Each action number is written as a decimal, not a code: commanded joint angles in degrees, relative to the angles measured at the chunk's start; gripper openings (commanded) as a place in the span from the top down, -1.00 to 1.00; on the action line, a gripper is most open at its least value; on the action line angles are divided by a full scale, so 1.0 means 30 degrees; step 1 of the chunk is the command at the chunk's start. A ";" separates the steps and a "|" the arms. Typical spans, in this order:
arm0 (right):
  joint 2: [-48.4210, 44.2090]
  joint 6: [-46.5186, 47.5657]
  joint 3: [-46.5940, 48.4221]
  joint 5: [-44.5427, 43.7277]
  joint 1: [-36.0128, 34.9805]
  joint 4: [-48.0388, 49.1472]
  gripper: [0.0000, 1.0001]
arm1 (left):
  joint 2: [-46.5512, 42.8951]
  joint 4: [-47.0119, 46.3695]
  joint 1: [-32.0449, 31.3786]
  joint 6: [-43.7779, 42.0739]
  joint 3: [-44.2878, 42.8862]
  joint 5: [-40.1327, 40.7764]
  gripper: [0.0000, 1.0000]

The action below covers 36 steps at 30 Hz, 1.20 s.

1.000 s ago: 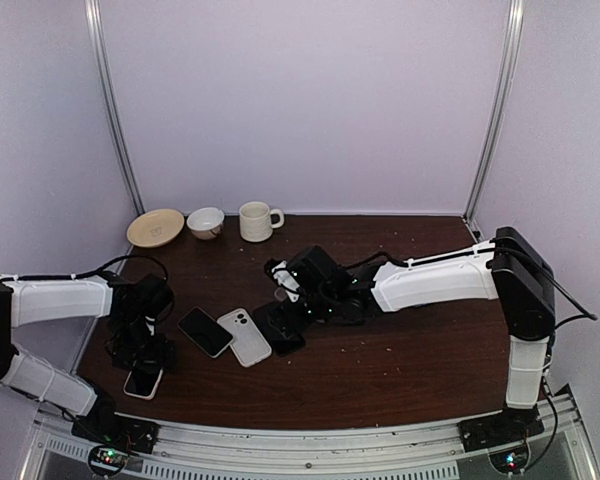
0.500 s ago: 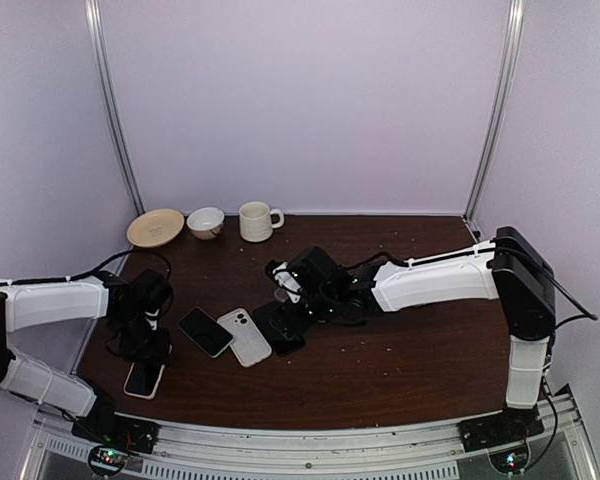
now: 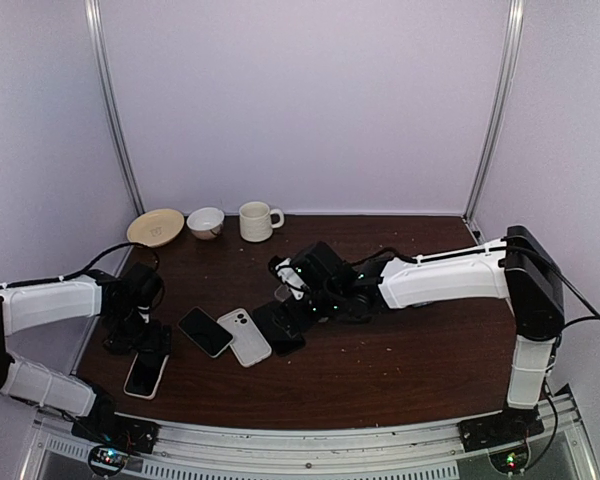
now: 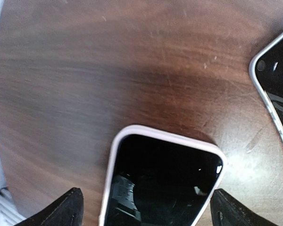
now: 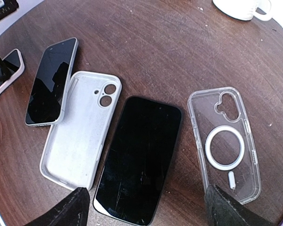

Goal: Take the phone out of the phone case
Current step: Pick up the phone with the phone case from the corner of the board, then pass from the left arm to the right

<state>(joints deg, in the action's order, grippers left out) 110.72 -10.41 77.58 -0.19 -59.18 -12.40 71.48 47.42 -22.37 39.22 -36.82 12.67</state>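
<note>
Cased phone (image 4: 162, 188) flat under left claw (image 4: 148, 209), jaws spread wide either side.

The left arm (image 3: 50, 300) and the right arm (image 3: 445, 280) are covered with white shells that are joined by black joints, thin black cables (image 3: 585, 300) are led along them, small coloured lights are seen on the bases (image 3: 495, 432), and the fingers (image 5: 66, 212) are coloured black.

dark scuffed wood table (image 3: 410, 350), plate (image 3: 155, 227), bowl (image 3: 205, 221) and mug (image 3: 257, 221) along the back edge, cased phone (image 3: 146, 373) front-left, then in a row – silver-edged phone (image 5: 51, 80), empty white case (image 5: 80, 132), black phone (image 5: 137, 157), clear case (image 5: 225, 143)
</note>
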 commanded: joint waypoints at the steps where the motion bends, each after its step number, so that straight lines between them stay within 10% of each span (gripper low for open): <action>1: -0.0920 0.0183 -0.0370 -0.0453 -0.0108 -0.0172 -0.80 | 0.0321 -0.2213 0.1067 -0.0574 0.0982 -0.2975 -0.95; 13: -0.1184 0.0274 -0.0692 -0.0537 -0.0108 -0.0202 -0.80 | 0.2168 -0.2655 0.1259 -0.0577 0.1152 -0.3100 -0.95; 23: -0.1627 0.0307 -0.0877 -0.0863 -0.0108 -0.0503 -0.80 | 0.2610 -0.3072 0.0730 -0.1882 -0.0021 -0.4178 -0.46; 36: -0.4658 -0.1124 -0.3018 0.0002 -0.0084 0.1173 -0.80 | 0.1035 -0.2384 -0.2168 -0.2563 -0.4358 -0.4222 -0.31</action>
<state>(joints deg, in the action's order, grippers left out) 99.94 -11.18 70.72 -1.08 -59.18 -11.77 76.84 42.24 -25.82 33.04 -44.99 0.99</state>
